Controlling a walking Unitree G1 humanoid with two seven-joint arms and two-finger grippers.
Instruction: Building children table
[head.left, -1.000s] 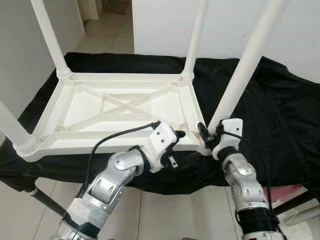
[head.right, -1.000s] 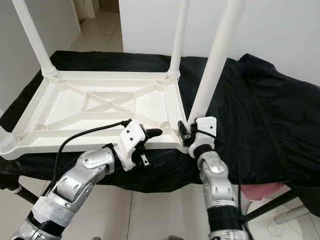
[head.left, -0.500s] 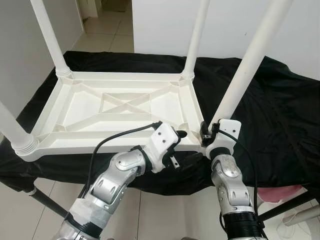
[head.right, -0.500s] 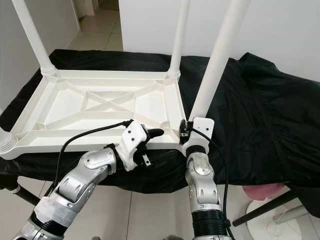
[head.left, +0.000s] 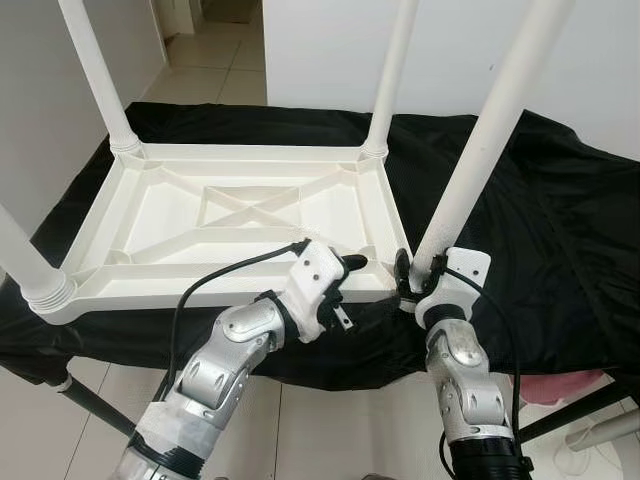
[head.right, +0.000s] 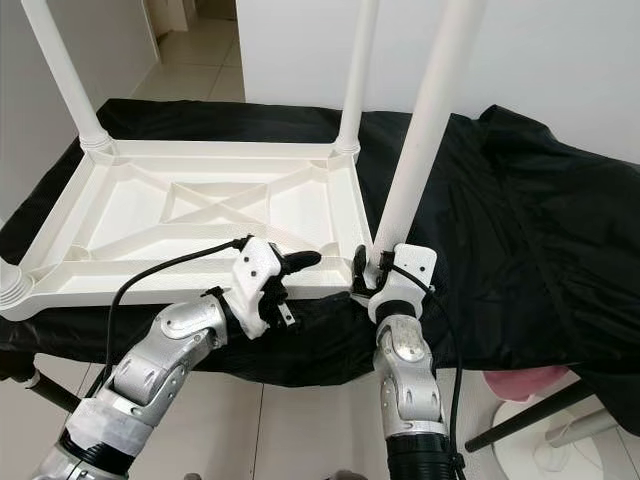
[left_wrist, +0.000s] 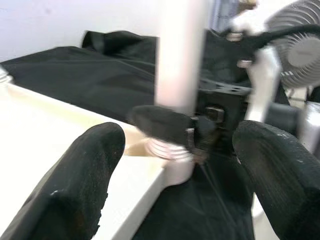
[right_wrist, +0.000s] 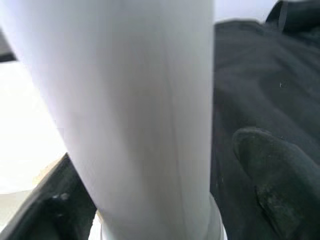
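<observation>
White plastic children's table (head.left: 250, 215) lies upside down on a black cloth (head.left: 540, 200) draped over a stand, underside ribs facing up, legs pointing up at the corners. Near-right leg (head.left: 480, 150) stands in the near-right corner socket, leaning slightly to the right. Right gripper (head.left: 412, 282) is at the base of that leg, fingers (right_wrist: 270, 185) on either side of it, leg between them loosely, with a clear gap to the right finger; they do not pinch it. Left gripper (head.left: 352, 266) hovers at the near edge of the tabletop, just left of the same corner, jaws spread apart, holding nothing; its fingertips (left_wrist: 90, 165) straddle the rim with the leg base ahead. Far-left leg (head.left: 98, 75) and far-right leg (head.left: 392, 70) upright in their sockets; near-left leg (head.left: 25, 255) also seated at the left corner. A fan (left_wrist: 295, 50) shows past the right arm in the left wrist view. Tiled floor (head.left: 215, 70) beyond.
</observation>
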